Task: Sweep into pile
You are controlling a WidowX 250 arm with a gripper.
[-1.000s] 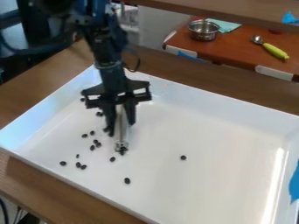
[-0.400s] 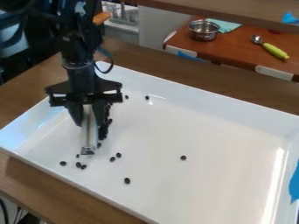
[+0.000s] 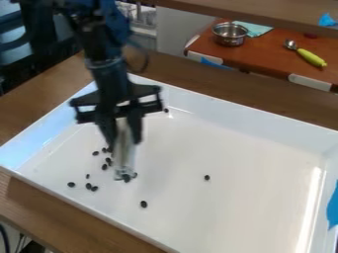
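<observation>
1. The gripper is clasping a pale tool amid dark bits in the tray.
2. Most are lying loosely leftward, forming no tight pile.
3. A stray is sitting well apart; much sweeping is seemingly remaining.

You appear to be in a robotics lab: you have a black robot arm over a white tray on a wooden table, with blue tape at the right. Behind it, your reddish-brown counter holds a metal pot and a spoon, like a play kitchen.
</observation>
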